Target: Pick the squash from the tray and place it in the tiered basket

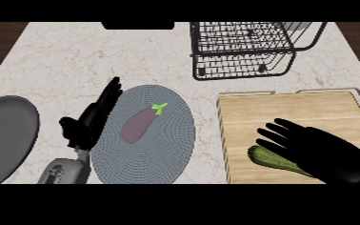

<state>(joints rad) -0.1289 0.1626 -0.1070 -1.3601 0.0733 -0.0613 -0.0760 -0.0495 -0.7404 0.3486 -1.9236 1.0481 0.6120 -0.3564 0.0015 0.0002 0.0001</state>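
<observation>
While spread fingers of the right hand (320, 155) hover over a long green squash (271, 158), the wooden tray (295, 112) lies flat.

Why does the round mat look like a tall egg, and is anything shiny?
Head view: the steep downward look stretches the mat; no glare shows on the counter; the right hand hides most of the squash; the black hands show almost no detail.
</observation>
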